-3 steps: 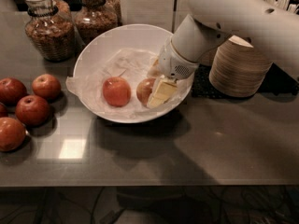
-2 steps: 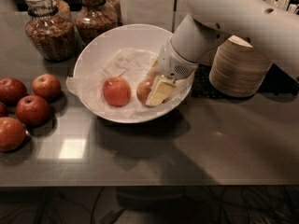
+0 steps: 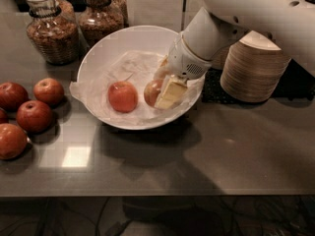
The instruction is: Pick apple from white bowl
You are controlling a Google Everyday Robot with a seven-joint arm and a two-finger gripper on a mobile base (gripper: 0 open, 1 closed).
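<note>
The apple (image 3: 151, 92) is seen low in the right half of the white bowl (image 3: 98, 50), which is lined with crumpled paper (image 3: 133, 65). Its right side is covered by the gripper (image 3: 166, 88), which is lowered into the bowl from the upper right and pressed against the fruit. Whether the gripper is closed on the apple cannot be told. The apple is round, so no long axis is shown, and its stem is hidden, so which way it points cannot be told.

A second, orange-red apple (image 3: 122, 96) is held in the same bowl, just left of the first and apart from the gripper.

The bowl is set on a dark table (image 3: 221, 151). Two glass jars (image 3: 51, 31) filled with brown grain-like contents are placed behind it to the left. A stack of beige bowls (image 3: 253, 65) is placed to its right, partly covered by the arm (image 3: 256, 9). Several red apples (image 3: 33, 116) are grouped on the table near the left edge, well apart from the bowl.
</note>
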